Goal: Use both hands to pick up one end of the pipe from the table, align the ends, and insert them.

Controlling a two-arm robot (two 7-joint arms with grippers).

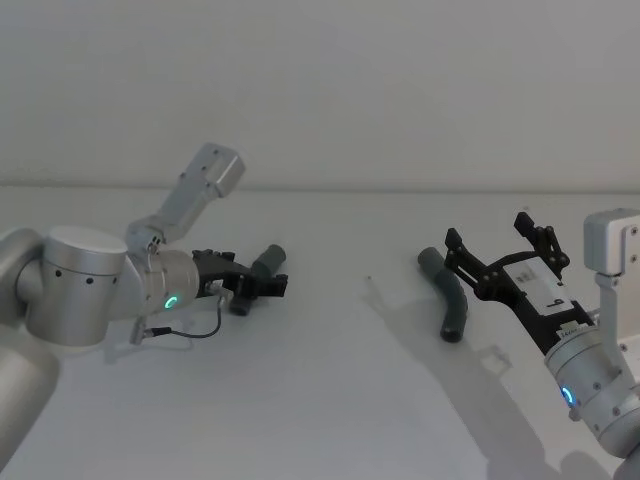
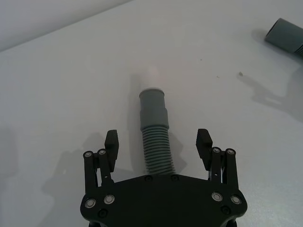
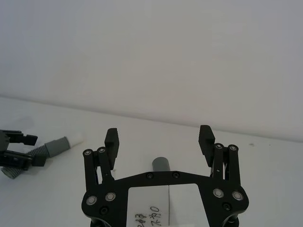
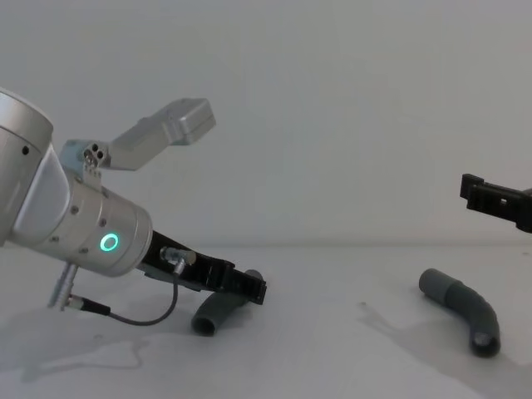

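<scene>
White matte counter [image 1: 330, 400], bare pale wall behind.

Item 1: ribbed pipe piece [image 2: 154, 113] with white tip [image 2: 152, 75], lying at 9 o'clock. Left pincer [image 2: 157, 138] is spread astride its ribbed length, apparently placed to clamp it.

Item 2: second pipe piece [image 1: 452, 298], lying at 3 o'clock. Right pincer [image 3: 158, 134] is spread and raised near it, likely lining up its own grasp.

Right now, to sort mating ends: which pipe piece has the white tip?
The left piece, lying inside the open left gripper; the right piece shows none.
</scene>
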